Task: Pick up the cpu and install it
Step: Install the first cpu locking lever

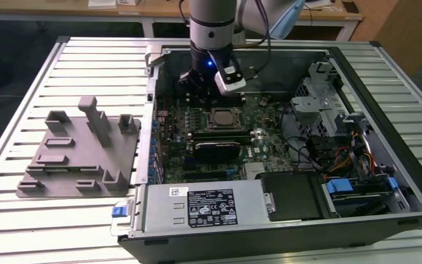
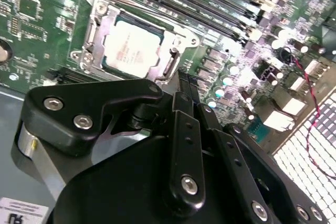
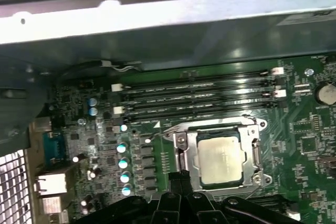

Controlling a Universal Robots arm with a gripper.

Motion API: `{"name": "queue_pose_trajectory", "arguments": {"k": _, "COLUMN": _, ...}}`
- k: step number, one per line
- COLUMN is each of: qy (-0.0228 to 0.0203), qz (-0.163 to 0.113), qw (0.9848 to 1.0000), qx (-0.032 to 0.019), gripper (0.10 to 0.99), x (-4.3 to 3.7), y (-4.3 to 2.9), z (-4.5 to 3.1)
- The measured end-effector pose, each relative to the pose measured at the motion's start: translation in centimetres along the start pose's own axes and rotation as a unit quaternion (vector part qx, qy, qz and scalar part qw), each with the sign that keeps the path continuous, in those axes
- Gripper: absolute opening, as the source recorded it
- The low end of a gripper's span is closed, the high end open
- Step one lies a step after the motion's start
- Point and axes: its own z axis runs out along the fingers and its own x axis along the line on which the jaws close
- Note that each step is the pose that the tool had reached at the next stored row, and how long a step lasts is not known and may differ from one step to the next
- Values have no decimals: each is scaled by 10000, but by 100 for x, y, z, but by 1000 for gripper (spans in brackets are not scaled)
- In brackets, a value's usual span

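The cpu (image 1: 223,117) lies flat in the motherboard socket, its silvery-white top facing up. Both wrist views show the cpu (image 2: 134,48) (image 3: 223,161) framed by the metal socket bracket (image 2: 97,19) (image 3: 181,142). My gripper (image 1: 195,94) hangs inside the open computer case, just beside the socket and toward the exterior view's left. In the wrist views the black fingers (image 2: 185,95) (image 3: 176,178) stand close together next to the socket's edge, with nothing between them. My gripper (image 2: 187,83) (image 3: 179,176) is shut and apart from the cpu.
A grey fixture (image 1: 79,159) with upright blocks lies on the slatted table at the exterior view's left. Inside the case are memory slots (image 3: 199,95), a black card (image 1: 218,148), a drive cage (image 1: 321,104), coloured cables (image 1: 343,159) and the power supply (image 1: 204,206).
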Motion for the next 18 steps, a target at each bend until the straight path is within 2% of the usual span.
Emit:
{"name": "queue_pose_trajectory", "arguments": {"k": 7, "qy": 0, "qz": 0, "qw": 10000, "qx": 0, "gripper": 106, "x": 104, "y": -12, "z": -1}}
{"name": "queue_pose_trajectory", "arguments": {"k": 14, "qy": 1, "qz": -1, "qw": 10000, "qx": -1, "gripper": 106, "x": 175, "y": -20, "z": -2}}
{"name": "queue_pose_trajectory", "arguments": {"k": 16, "qy": 3, "qz": 0, "qw": 10000, "qx": -21, "gripper": 106, "x": 191, "y": -22, "z": -2}}
{"name": "queue_pose_trajectory", "arguments": {"k": 18, "qy": 8, "qz": 0, "qw": 10000, "qx": -69, "gripper": 106, "x": 201, "y": -23, "z": -2}}
